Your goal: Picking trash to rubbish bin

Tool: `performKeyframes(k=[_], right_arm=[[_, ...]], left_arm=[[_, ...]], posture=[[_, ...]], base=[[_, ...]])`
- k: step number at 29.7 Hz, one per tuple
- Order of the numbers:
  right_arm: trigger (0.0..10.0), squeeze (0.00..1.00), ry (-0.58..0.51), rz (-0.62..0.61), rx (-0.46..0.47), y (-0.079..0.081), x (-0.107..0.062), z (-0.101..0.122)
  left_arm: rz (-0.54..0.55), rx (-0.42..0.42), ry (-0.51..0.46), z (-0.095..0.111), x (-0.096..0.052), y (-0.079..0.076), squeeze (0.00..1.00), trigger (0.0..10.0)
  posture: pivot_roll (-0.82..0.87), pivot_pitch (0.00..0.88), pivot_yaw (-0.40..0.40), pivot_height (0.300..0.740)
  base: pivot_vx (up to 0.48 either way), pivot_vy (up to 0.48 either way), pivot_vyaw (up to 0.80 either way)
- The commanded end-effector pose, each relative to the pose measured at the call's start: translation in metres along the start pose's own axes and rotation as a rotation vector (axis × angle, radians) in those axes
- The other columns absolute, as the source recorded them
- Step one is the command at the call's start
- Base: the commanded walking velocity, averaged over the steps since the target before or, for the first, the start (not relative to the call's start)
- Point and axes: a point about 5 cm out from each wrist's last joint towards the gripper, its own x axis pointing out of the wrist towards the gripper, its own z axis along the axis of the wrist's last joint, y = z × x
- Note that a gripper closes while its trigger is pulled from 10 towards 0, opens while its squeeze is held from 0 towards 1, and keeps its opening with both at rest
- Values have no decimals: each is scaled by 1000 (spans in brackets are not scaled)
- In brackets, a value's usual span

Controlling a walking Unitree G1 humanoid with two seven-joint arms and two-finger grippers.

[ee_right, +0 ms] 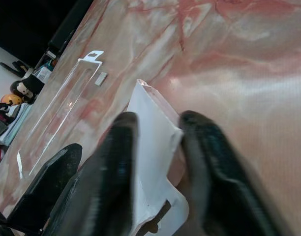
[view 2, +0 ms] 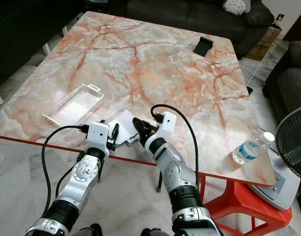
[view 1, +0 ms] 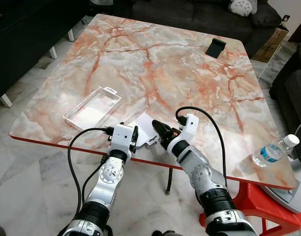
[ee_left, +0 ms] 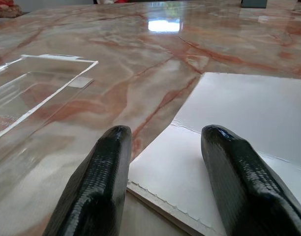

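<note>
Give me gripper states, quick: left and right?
Left gripper: open, fingers apart over the near edge of the white card, gripping nothing.
Right gripper: fingers on either side of the card's raised edge; closed on it or not, cannot tell.

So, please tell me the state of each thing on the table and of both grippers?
White card: at the table's near edge, one side lifted.
Right gripper: fingers astride the card's raised edge.
Left gripper: open, over the card's near corner.
Clear plastic tray: lying flat, empty.
Water bottle: standing upright, capped.
Black stand: upright.
</note>
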Motion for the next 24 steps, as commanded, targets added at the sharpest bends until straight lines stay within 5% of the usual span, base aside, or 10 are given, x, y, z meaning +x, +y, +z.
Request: performKeyframes(k=[1, 24], right_arm=[[0, 0, -7, 24, 29, 6, 0, -3], [0, 0, -2, 30, 30, 6, 0, -6]], left_arm=[[-23, 7, 12, -1, 1, -6, 0, 10000], [-25, 21, 6, 0, 2, -5, 0, 10000]], posture=[[-82, 132, -169, 740], [-80, 130, -166, 740]], base=[[0, 0, 0], [0, 0, 0]])
